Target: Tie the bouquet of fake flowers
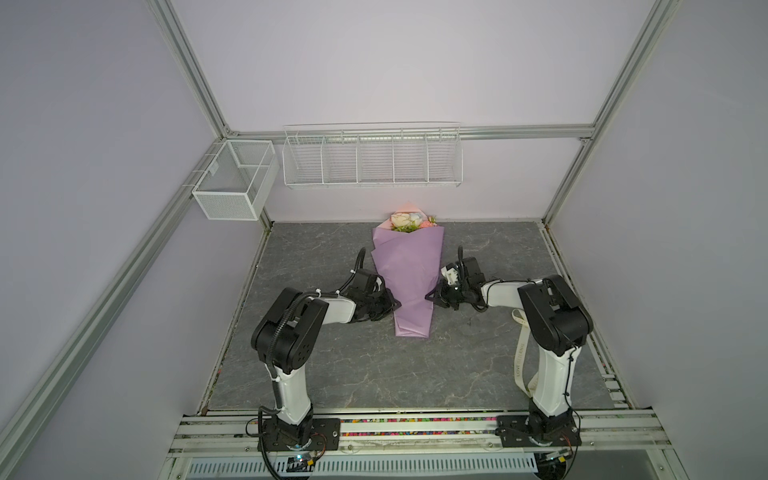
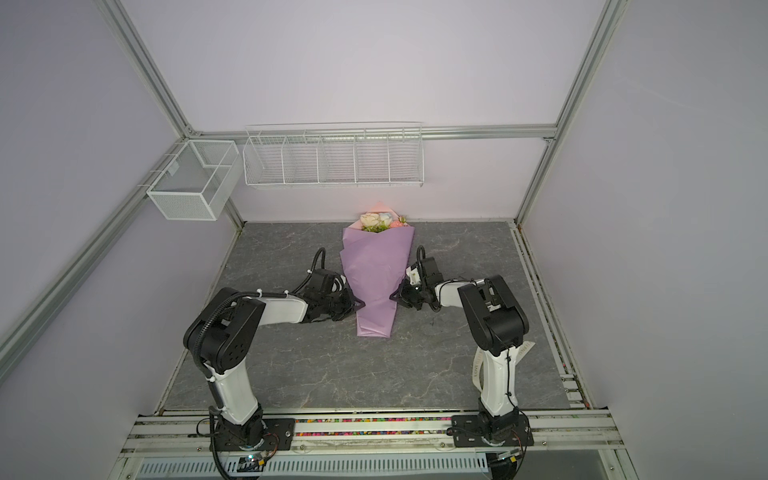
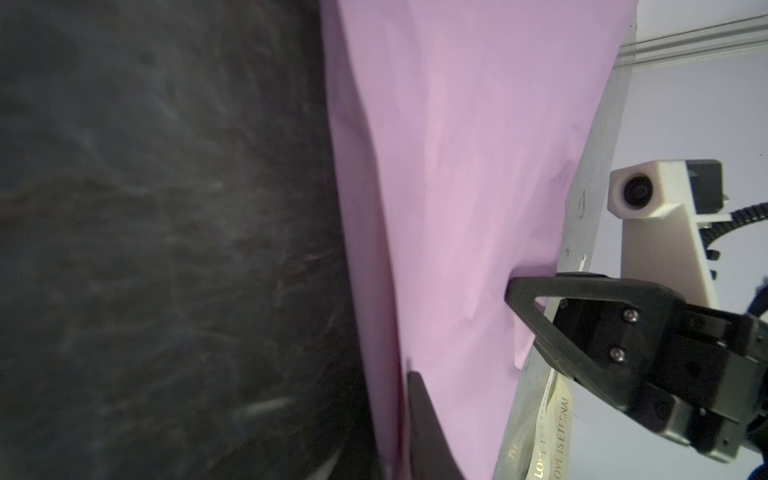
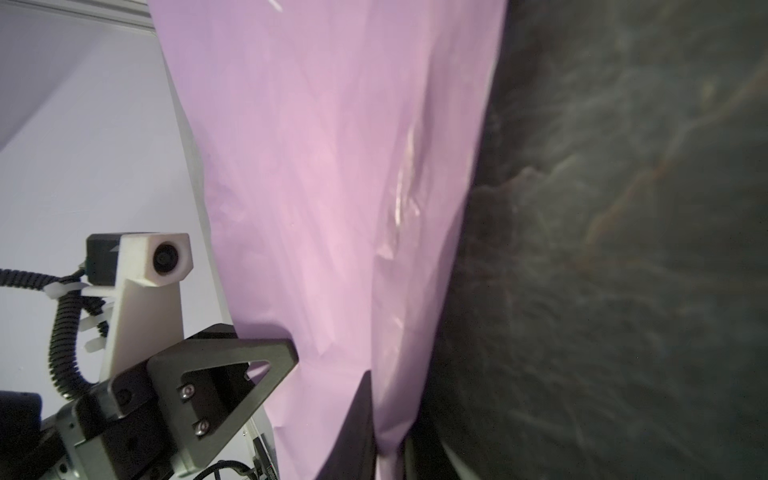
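The bouquet of fake flowers (image 1: 409, 222) (image 2: 380, 221) lies mid-table, heads toward the back wall, its stems hidden inside a cone of lilac wrapping paper (image 1: 409, 274) (image 2: 376, 274). My left gripper (image 1: 397, 305) (image 2: 360, 305) is shut on the cone's left edge near its narrow lower part. My right gripper (image 1: 430, 296) (image 2: 394, 297) is shut on the right edge opposite. In the left wrist view the paper (image 3: 457, 166) runs between my jaws (image 3: 395, 399), with the right gripper (image 3: 511, 291) across it. The right wrist view shows the same paper (image 4: 332, 166) pinched (image 4: 386, 415).
A cream ribbon with printed lettering (image 1: 521, 357) (image 2: 478, 365) (image 3: 552, 428) lies on the grey table (image 1: 332, 374) under the right arm. A mesh basket (image 1: 232, 178) hangs on the left wall and a wire rack (image 1: 372, 158) on the back wall, above the flower heads.
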You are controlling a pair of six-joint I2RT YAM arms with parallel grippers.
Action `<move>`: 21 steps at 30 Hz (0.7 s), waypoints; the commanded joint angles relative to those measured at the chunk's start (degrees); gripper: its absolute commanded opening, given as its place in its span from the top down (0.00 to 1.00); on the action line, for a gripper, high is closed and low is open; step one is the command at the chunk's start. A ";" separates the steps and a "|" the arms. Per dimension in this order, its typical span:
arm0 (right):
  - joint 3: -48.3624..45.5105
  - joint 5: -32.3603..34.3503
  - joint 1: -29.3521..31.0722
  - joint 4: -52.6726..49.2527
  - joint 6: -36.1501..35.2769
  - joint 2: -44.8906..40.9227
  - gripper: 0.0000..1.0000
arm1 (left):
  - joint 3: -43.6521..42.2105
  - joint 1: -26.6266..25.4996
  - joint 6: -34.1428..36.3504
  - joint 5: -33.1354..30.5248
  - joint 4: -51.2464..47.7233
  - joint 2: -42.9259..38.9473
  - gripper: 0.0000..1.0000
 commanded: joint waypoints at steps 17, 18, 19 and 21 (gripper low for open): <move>0.60 3.93 -2.48 -8.87 -2.88 -5.93 0.62 | 3.48 2.85 3.51 -2.26 -9.67 -0.62 0.67; -0.42 5.39 -2.72 -10.98 -4.11 -7.99 0.61 | 2.60 2.90 3.54 -2.53 -9.69 -1.82 0.63; -1.50 7.42 -3.04 -13.72 -5.70 -10.84 0.60 | 1.72 2.89 3.61 -2.77 -9.69 -3.32 0.58; -4.50 12.32 -3.94 -18.59 -7.84 -17.27 0.55 | -0.11 2.86 3.54 -3.15 -9.56 -6.13 0.51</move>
